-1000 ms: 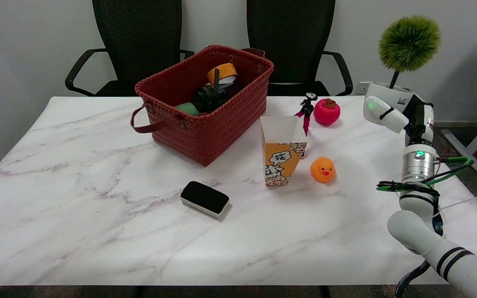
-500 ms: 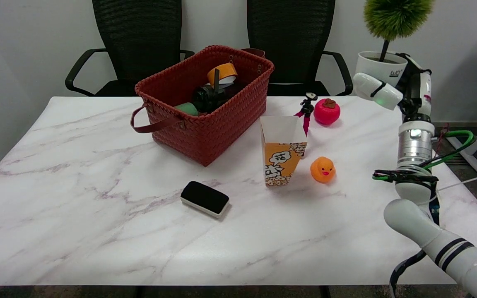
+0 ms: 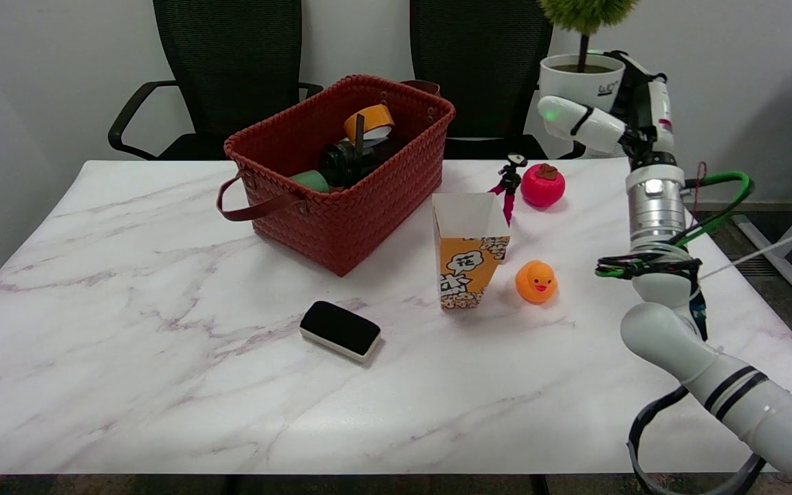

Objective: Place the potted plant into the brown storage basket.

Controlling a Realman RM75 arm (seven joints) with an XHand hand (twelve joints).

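Right hand (image 3: 606, 103) is grasping the potted plant (image 3: 580, 72) aloft at upper right of frame; I am reckoning pickup done, carry to brown storage basket (image 3: 341, 172) and release remaining.

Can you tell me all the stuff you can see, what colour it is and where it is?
potted plant: one, green ball in white pot, held up in the air at far right
basket: one, reddish-brown, far left-middle, tape roll and dark things inside
popcorn box: one, orange and white, table middle
rubber duck: one, orange, right of the box
red fruit toy: one, behind the box
mini tripod: one, pink-black, beside the fruit
eraser block: one, black-white, near side
chairs: two, black, behind the table
right robot hand: one, white-black, gripping the pot
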